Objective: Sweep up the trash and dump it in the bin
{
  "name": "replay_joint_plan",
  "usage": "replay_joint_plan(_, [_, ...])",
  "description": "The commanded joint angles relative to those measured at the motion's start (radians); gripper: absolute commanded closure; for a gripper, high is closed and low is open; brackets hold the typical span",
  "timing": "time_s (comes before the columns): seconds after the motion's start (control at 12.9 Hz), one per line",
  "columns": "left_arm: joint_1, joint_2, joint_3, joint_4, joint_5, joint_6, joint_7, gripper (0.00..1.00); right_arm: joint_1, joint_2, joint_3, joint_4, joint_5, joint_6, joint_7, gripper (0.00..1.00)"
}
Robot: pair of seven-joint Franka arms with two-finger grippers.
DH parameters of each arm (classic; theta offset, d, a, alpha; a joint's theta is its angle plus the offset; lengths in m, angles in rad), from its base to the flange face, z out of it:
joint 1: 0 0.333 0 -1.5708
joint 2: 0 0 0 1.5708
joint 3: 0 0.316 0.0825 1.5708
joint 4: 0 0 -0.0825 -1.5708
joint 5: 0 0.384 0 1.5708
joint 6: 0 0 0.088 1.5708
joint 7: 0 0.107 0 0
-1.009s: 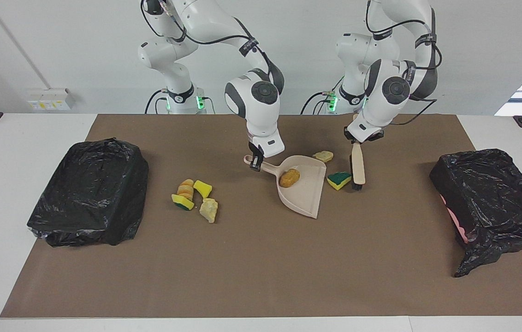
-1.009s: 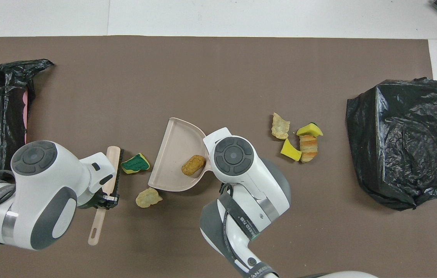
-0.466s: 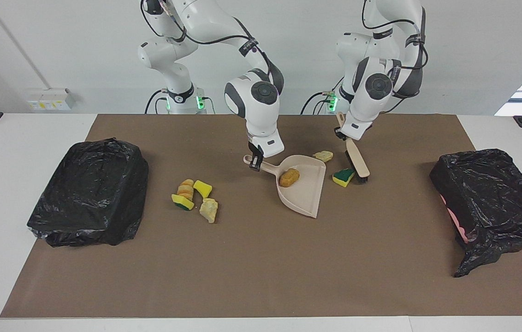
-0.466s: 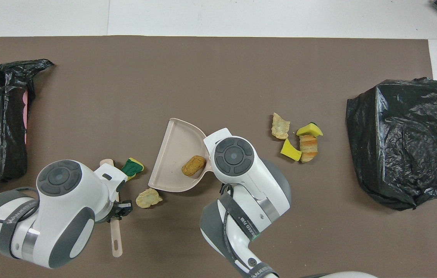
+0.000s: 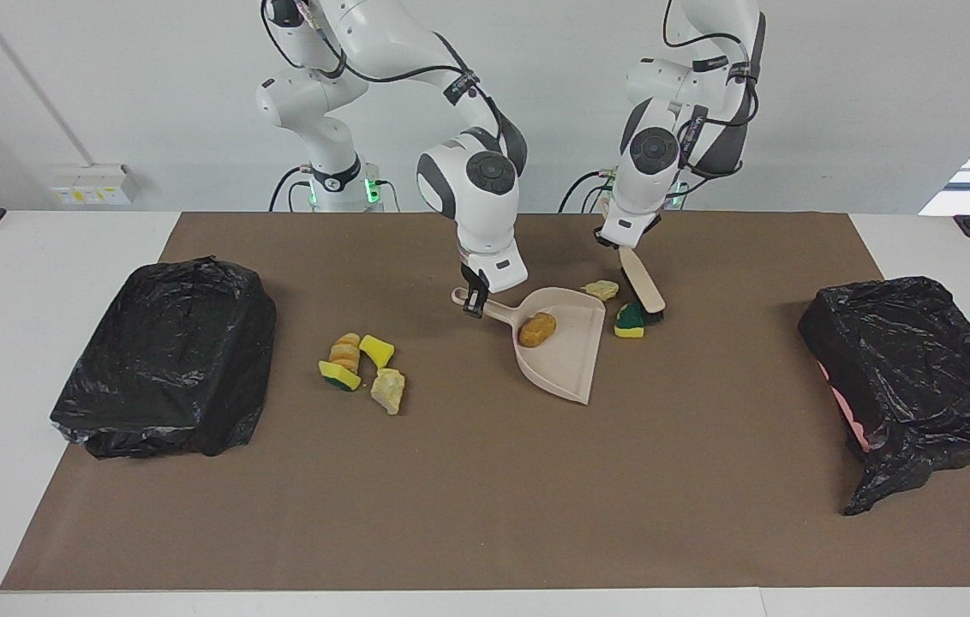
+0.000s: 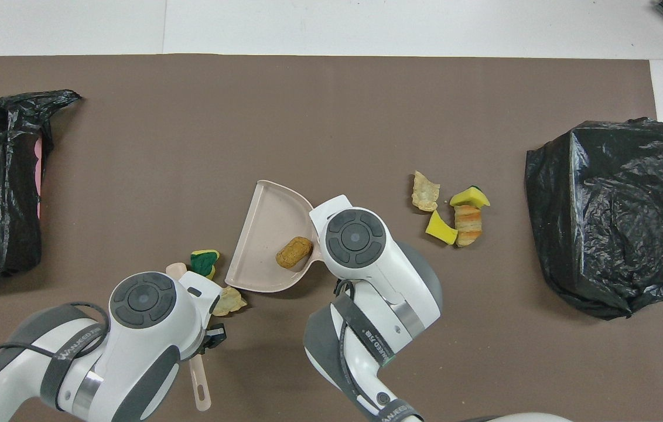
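My right gripper [image 5: 475, 302] is shut on the handle of the beige dustpan [image 5: 566, 356], which lies flat mid-table with a tan-orange lump [image 5: 536, 329] in it. My left gripper [image 5: 619, 242] is shut on the beige brush [image 5: 643, 287], which slants down with its black bristles against a green-and-yellow sponge piece [image 5: 629, 320] at the dustpan's open edge. A pale lump [image 5: 601, 290] lies by the pan's corner, nearer the robots. Several more trash scraps [image 5: 358, 364] sit toward the right arm's end. In the overhead view the arms hide both grippers; the dustpan [image 6: 264, 228] and sponge piece [image 6: 204, 261] show.
A bin under a black bag [image 5: 164, 368] stands at the right arm's end of the brown mat. Another black-bagged bin [image 5: 913, 377], with pink showing at its side, stands at the left arm's end.
My left gripper has moved the brush nearer the robots and a little toward the dustpan; the green sponge piece has shifted only slightly. The right gripper and the dustpan have stayed put.
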Motion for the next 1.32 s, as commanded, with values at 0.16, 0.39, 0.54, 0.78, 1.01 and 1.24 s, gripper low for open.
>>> replay_joint_plan(0.16, [-0.017,-0.042,0.011,-0.031,-0.012,0.003,-0.029,1.00,-0.006,-0.032,0.003,-0.037,-0.014,0.007,-0.022,1.00])
replay_joint_plan(0.39, [-0.024,-0.040,0.011,-0.029,-0.050,0.007,-0.032,1.00,-0.009,-0.030,0.002,-0.037,-0.018,-0.002,-0.034,1.00])
replay_joint_plan(0.54, [-0.028,-0.040,0.011,-0.029,-0.052,0.010,-0.033,1.00,-0.059,-0.035,-0.001,-0.022,-0.066,-0.057,-0.181,1.00])
replay_joint_plan(0.78, [-0.034,-0.038,0.011,-0.029,-0.069,0.015,-0.035,1.00,-0.078,-0.078,-0.001,-0.026,-0.073,-0.091,-0.295,1.00])
replay_joint_plan(1.01, [-0.046,-0.028,0.011,-0.028,-0.120,0.090,-0.039,1.00,-0.075,-0.090,-0.001,-0.046,-0.124,-0.091,-0.399,1.00])
replay_joint_plan(1.24, [-0.121,0.038,0.013,-0.008,-0.172,0.217,-0.035,1.00,-0.072,-0.106,0.000,-0.075,-0.123,-0.078,-0.386,1.00])
